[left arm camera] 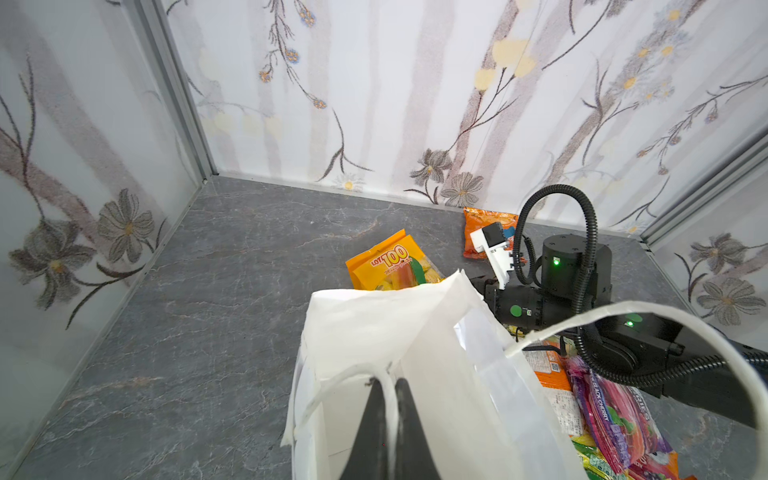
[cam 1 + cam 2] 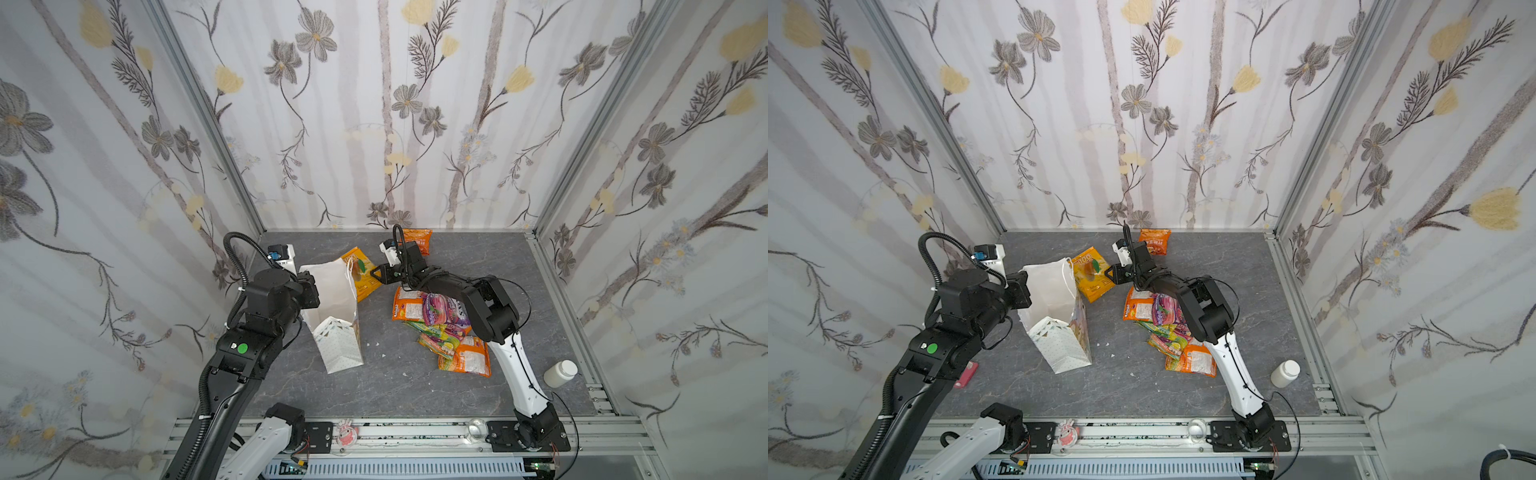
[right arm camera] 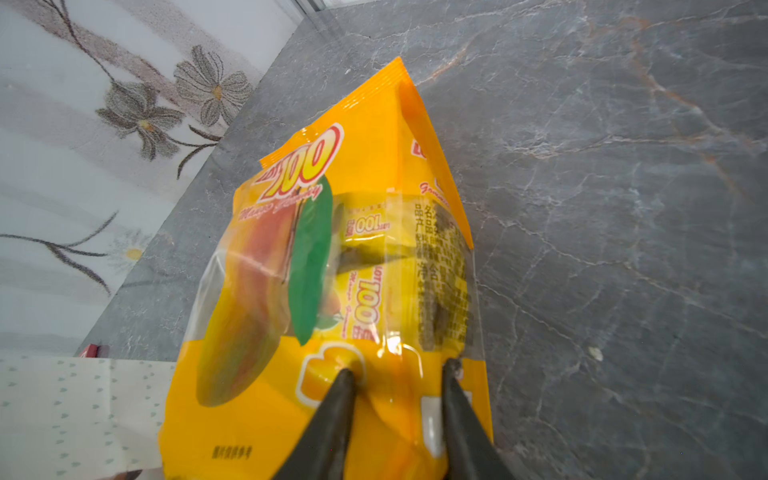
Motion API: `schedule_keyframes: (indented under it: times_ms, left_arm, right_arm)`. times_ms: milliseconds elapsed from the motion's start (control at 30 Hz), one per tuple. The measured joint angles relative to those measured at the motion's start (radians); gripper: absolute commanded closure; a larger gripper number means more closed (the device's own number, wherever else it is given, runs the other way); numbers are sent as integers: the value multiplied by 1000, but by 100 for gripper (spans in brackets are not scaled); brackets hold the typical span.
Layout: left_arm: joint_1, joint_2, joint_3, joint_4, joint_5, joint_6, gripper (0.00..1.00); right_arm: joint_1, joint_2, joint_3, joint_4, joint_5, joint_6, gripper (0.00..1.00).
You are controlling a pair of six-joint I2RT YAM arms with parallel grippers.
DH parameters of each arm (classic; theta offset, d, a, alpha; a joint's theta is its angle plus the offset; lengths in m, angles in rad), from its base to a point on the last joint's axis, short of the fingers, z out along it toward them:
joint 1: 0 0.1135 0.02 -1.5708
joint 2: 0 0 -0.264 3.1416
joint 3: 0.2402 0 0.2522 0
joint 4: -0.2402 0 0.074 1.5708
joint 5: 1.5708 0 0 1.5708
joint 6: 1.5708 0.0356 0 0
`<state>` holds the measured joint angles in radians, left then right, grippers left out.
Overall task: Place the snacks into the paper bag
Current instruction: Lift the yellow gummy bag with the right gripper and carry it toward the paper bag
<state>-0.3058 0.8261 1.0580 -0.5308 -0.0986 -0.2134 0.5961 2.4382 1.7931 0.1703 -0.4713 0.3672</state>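
- Right end effector [image 3: 398,368] pinches a fold of the glossy orange-yellow plastic packet [image 3: 332,249], which lies on the grey marbled desk [image 3: 623,208] beside the tall white dotted paper bag [image 2: 332,291].
- Left end effector [image 1: 387,384] clamps the bag's handle.
- Advice: lift above the rim, release inside the mouth.

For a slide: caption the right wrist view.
Right gripper grips the yellow mango snack packet beside the paper bag.

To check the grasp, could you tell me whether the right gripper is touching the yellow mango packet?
Touching. In the right wrist view the right gripper presses both fingertips into the yellow mango packet, puckering its film.
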Motion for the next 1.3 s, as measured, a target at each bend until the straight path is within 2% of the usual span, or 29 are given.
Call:
schedule_keyframes:
  times_ms: [33, 67, 267, 633, 833, 967, 1133, 1300]
  left_arm:
    - [0, 8, 0, 10, 11, 1, 100]
    - [0, 17, 0, 19, 23, 4, 100]
    - [0, 46, -10, 92, 102, 26, 100]
    - [0, 126, -6, 290, 312, 23, 100]
    - [0, 140, -5, 349, 302, -6, 100]
    - [0, 145, -9, 354, 234, -41, 100]
    - [6, 172, 22, 316, 169, -99, 100]
    - [6, 180, 11, 330, 168, -182, 100]
  right_arm:
    - [0, 0, 0, 6, -10, 13, 97]
    - [0, 0, 0, 15, -16, 19, 100]
    - [-3, -47, -44, 25, -14, 35, 100]
    - [-75, -330, -368, 123, 63, 86, 100]
    - [-106, -444, -472, 130, 98, 96, 100]
    - [-113, -513, -478, 121, 125, 94, 100]
    - [-122, -585, -412, 58, 164, 83, 100]
    - [-123, -648, -328, -32, 213, 68, 100]
